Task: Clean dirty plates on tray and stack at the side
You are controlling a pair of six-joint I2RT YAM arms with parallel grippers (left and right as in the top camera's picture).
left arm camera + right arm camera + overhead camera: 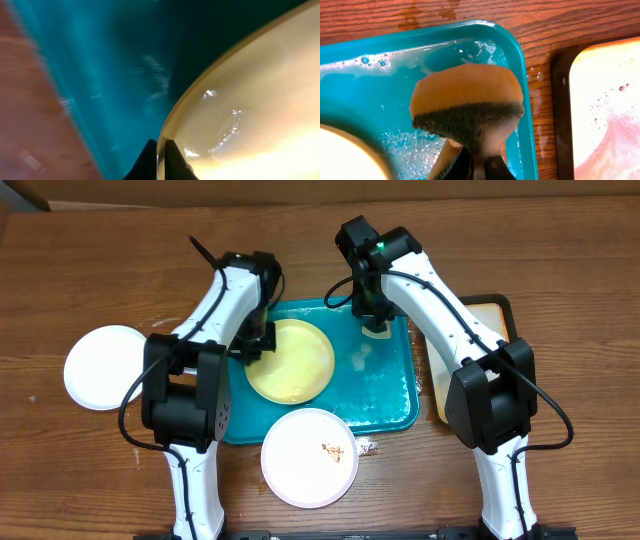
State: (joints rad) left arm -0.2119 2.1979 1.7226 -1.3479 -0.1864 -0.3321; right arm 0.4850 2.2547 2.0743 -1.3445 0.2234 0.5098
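The left gripper (pixel 161 157) is closed on the rim of the pale yellow-green plate (pixel 250 100), with one finger on each face of the edge, at the bottom centre of the left wrist view. The plate sits within the teal tray (pixel 100 75), in its left half as seen from overhead. The plate surface is glossy and wet, so it is judged slippery. It appears stiff and light, and possibly breakable. A firm pinch at the rim, as taken, is judged suitable.

The right gripper (pixel 475 167) is clamped on a yellow sponge (pixel 467 85) with a dark green scouring face, over the tray's foamy upper right corner.

Farther off, a smeared white plate (pixel 310 458) overlaps the tray's lower edge at the bottom centre of the overhead view. A clean-looking white plate (pixel 103 367) rests on the wooden table (pixel 560 240) at the left. A tan black-rimmed tray (pixel 561 100) stands at the right.
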